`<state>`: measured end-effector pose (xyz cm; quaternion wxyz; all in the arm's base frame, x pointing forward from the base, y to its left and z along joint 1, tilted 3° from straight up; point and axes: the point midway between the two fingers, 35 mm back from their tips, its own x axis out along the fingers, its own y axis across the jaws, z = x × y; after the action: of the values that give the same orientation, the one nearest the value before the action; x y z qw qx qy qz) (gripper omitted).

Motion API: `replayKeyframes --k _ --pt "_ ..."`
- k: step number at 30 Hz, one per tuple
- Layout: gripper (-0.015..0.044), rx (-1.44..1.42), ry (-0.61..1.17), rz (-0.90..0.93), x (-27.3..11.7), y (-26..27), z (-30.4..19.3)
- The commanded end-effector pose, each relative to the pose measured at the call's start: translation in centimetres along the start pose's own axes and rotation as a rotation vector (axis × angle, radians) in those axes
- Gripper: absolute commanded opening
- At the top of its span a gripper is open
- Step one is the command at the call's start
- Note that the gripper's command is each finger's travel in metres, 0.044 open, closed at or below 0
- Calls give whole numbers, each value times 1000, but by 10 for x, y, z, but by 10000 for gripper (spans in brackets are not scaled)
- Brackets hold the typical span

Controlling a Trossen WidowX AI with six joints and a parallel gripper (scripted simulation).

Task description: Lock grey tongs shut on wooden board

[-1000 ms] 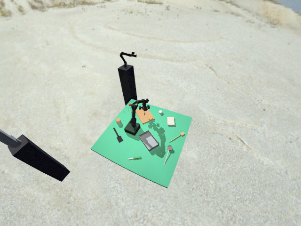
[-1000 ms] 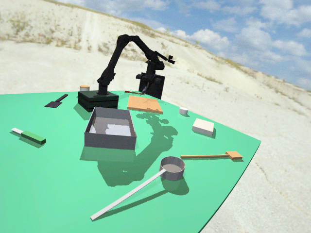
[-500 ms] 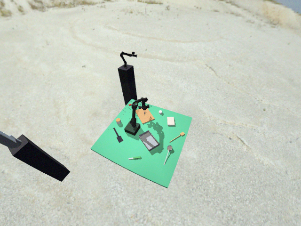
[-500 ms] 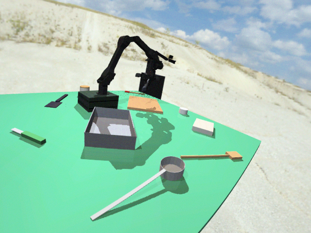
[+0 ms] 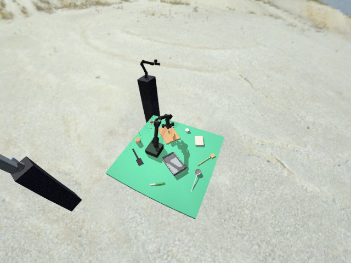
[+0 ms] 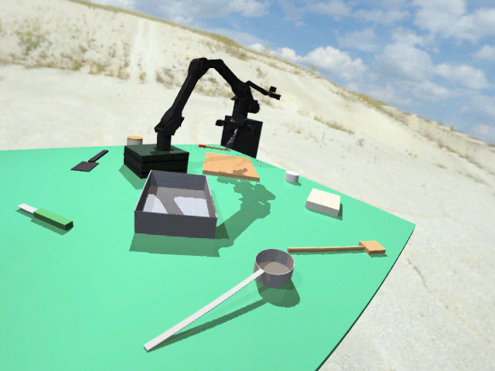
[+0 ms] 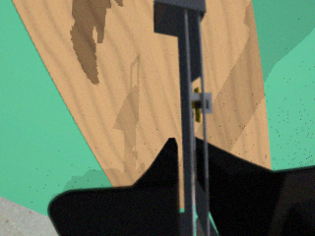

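Observation:
My gripper (image 5: 168, 126) (image 6: 236, 128) (image 7: 181, 143) points down above the wooden board (image 5: 167, 138) (image 6: 223, 162) (image 7: 133, 29) and is shut on the grey tongs (image 5: 169, 131) (image 6: 230, 141) (image 7: 185, 88). In the wrist view the tongs' two long arms run close together, side by side, between the fingers. A dark block is at their upper end in that view, and a small light-grey piece with a yellow part sits at their side. Their shadow falls on the board, apart from them. The far end is out of the picture. The roasting tin (image 5: 168, 166) (image 6: 175, 225) holds no tongs.
A saucepan (image 5: 197, 171) (image 6: 275, 277), a wooden tool (image 5: 212, 155) (image 6: 371, 247), a cream block (image 5: 199, 141) (image 6: 322, 202) and a white cylinder (image 5: 187, 130) (image 6: 291, 176) stand or lie on the green top. A red-ended stick (image 6: 203, 146) lies behind the board.

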<state>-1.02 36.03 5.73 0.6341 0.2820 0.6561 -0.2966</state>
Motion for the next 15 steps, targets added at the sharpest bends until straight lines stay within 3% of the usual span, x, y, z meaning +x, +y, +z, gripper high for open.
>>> replayKeyframes --k 1,15 --pt "-150 -3 -3 4 6 0 0" --pt "-150 -3 -3 4 29 1 0"
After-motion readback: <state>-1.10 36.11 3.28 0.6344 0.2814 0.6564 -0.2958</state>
